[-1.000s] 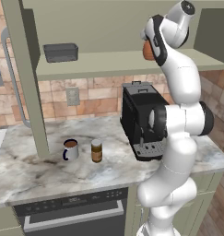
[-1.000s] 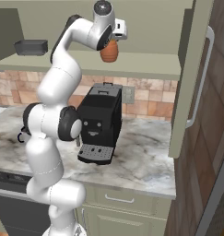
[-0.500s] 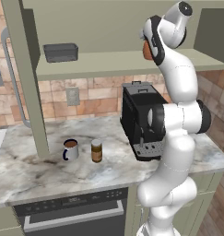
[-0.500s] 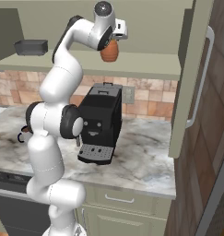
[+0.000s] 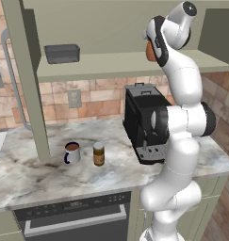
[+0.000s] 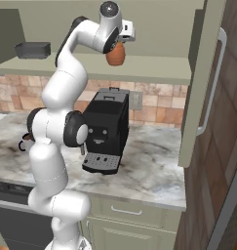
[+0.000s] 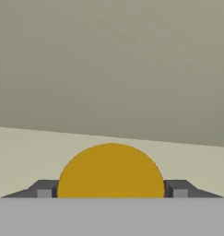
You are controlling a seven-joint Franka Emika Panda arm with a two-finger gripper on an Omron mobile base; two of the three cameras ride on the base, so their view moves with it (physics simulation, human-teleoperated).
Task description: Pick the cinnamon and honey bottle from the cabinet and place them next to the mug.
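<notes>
Scanning the left base view from left to right, the cabinet (image 5: pixel 111 66) runs along the wall with a dark tray (image 5: pixel 62 53) sitting at the left end of its shelf. Below on the counter (image 5: pixel 36 172) the mug (image 5: pixel 72 152) stands with the cinnamon (image 5: pixel 99 154) just beside it on its right, so by my reading that half of the task is already done. Further right a black coffee machine (image 5: pixel 142 123) stands against the wall, and above it the arm reaches up to shelf height.

At the shelf the honey bottle (image 6: pixel 115 54) stands upright on the board, with the gripper (image 6: pixel 121 44) brought in around it. In the hand view the bottle's rounded orange body (image 7: pixel 111 170) sits squarely between the two dark fingertips (image 7: pixel 44 189), one close against each side, which suits a centred side grasp on such a bulbous shape. Whether the pads already press on it I cannot tell; the jaws look to be partway in, closing around the widest part. The bottle seems not yet lifted off the shelf.
</notes>
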